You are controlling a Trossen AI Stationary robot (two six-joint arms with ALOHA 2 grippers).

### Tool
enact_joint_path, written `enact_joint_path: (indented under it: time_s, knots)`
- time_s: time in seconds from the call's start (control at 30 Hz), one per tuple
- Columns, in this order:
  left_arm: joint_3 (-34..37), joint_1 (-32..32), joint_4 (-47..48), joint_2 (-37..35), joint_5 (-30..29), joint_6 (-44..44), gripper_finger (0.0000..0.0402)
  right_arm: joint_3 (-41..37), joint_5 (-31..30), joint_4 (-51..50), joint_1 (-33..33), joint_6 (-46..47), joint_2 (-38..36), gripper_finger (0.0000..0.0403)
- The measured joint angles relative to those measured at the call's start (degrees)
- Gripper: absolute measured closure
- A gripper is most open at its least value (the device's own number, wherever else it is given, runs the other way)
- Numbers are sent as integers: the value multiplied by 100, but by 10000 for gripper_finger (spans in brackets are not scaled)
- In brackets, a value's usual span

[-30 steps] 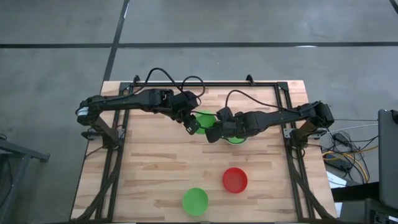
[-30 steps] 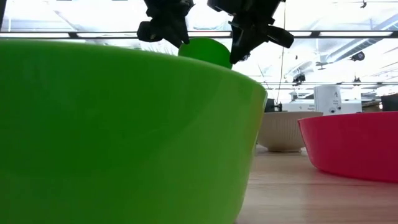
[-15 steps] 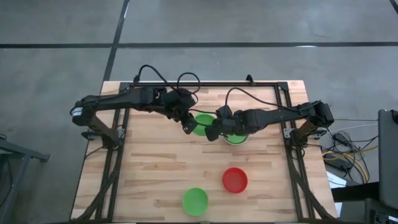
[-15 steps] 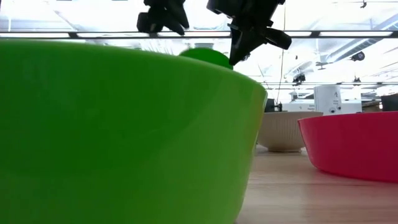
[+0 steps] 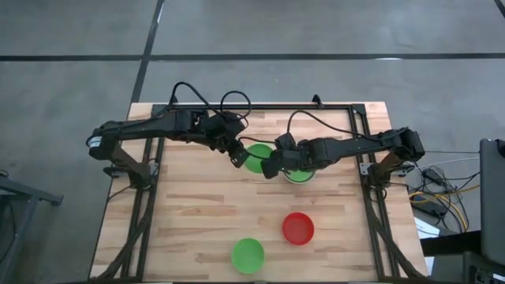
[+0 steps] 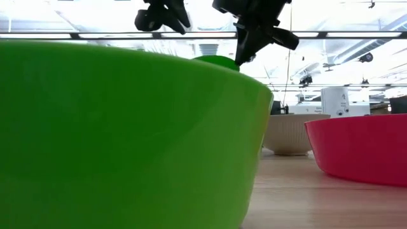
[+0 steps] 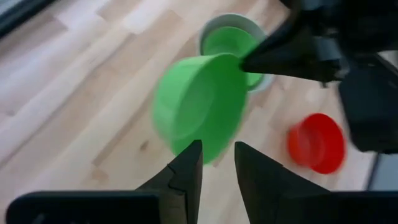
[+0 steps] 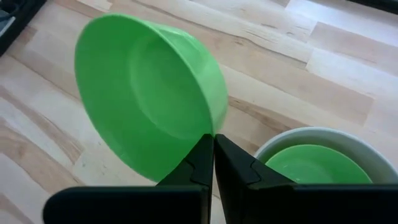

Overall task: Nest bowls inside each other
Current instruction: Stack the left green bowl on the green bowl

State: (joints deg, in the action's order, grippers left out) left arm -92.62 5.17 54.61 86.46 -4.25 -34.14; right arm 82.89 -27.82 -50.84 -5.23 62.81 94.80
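Left gripper, fingers parted and empty, hovers just beside the held green bowl; in its wrist view we see both fingers clear of the rim, so we judge that it has let go or is standing by. Right gripper, just right of that bowl, is closed on its rim, pinching the wall between its fingers. The bowl hangs tilted, mouth turned sideways, which we read as the carry to the stack.

That stack sits on the table, below and to the right of the held bowl: a grey-white bowl with a second green bowl already nested in it. We judge the tilted bowl is meant to go in next.

Well apart, toward the table's front edge, the red bowl and a third green bowl wait upright; the latter fills the low view.

Our wooden table is pale butcher-block on a dark frame. Grey floor surrounds it. Behind it the low view shows a bright hall with ceiling lights.
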Motion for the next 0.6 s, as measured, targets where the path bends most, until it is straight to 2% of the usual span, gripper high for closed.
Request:
enact_joint_path:
  time_s: [0.2,0.37,0.6]
  knots:
    - [5,2,308,0,-510,-51,305,-2,71,-459,1,291,-300,395]
    - [5,0,453,0,-571,-37,305,-4,70,-1106,4,695,-593,395]
    - [9,-2,453,0,-630,126,303,-6,70,-1463,4,775,-952,395]
